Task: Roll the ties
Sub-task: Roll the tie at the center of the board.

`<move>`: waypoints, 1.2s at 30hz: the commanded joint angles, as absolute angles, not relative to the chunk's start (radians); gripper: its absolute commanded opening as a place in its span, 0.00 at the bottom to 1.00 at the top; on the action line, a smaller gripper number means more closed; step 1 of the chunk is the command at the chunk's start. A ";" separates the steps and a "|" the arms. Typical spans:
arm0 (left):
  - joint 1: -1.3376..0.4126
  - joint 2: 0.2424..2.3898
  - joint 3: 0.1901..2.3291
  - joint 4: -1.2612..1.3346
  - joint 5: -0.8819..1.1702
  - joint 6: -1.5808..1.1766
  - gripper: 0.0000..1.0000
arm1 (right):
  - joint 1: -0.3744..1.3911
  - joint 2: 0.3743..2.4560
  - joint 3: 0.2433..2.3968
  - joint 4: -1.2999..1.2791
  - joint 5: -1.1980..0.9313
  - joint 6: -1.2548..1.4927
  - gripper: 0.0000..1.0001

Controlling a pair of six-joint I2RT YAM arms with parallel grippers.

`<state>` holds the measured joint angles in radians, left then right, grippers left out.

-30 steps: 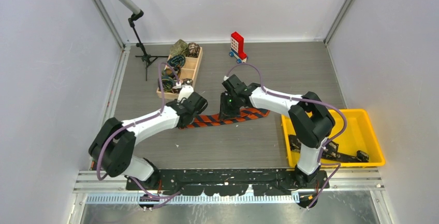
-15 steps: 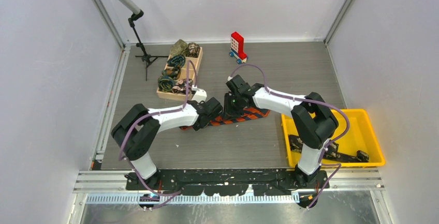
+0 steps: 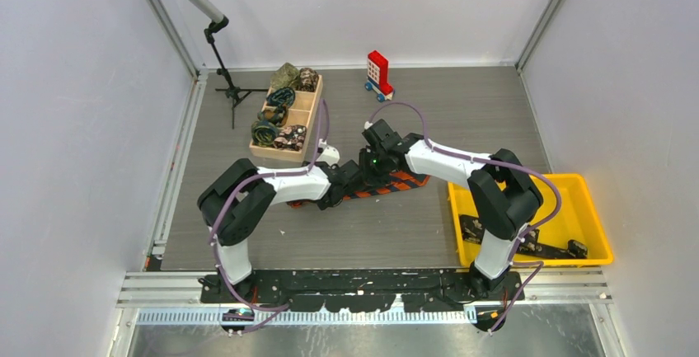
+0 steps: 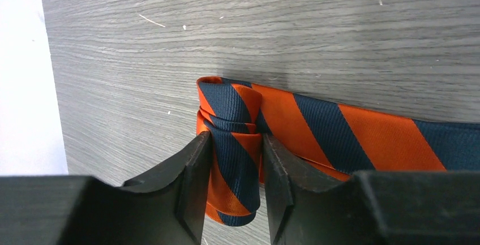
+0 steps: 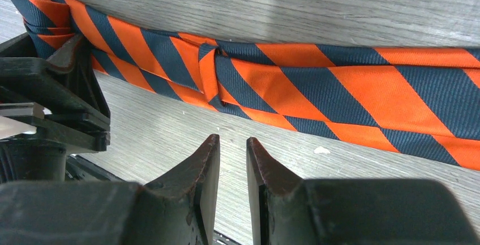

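Tie (image 4: 339, 132), orange/navy diagonal stripe, lies flat near the centre of the table (image 3: 396, 237). In the top view it runs roughly left to right, from under the left forearm to just past the right wrist.

Left gripper (image 4: 235, 149) pinches the tie's rolled end. Its fingers (image 4: 192, 183) clamp either side of a small roll (image 4: 229, 100) of a few turns, and the unrolled length runs off to the frame's right.

Right gripper (image 5: 231, 143) is part open, with a small gap between the tips and nothing in it. The tips sit over bare wood just below the tie's lower edge in its wrist view. Can't tell if they touch the table.

In the same view the tie crosses from upper left to the right edge, with a fold (image 5: 208, 67) just above the fingertips. The left gripper's body is at the left edge, with the roll in the upper left corner.

In the top view both grippers sit close together over the tie's middle.

Further out:
- Wooden tray (image 3: 302, 100), up and left of the tie, holds rolled ties (image 3: 266, 133) in its compartments.
- Toy block (image 3: 377, 72) stands near the back wall, top centre.
- Yellow bin (image 3: 598, 217) at right, beside the right arm, has dark ties (image 3: 511, 243) lying in it.
- Black stand (image 3: 227, 85) is at upper left.
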<state>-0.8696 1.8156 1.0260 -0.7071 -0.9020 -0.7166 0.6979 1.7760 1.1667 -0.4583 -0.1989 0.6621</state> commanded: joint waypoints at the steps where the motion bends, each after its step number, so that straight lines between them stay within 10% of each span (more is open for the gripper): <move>1: -0.885 1.828 1.057 -0.680 -0.854 -0.711 0.41 | 0.694 1.715 1.168 -0.458 -0.186 0.651 0.29; 36: -0.884 1.378 0.954 -0.802 -0.678 -0.768 0.43 | 0.697 1.850 1.469 -0.518 -0.259 0.643 0.29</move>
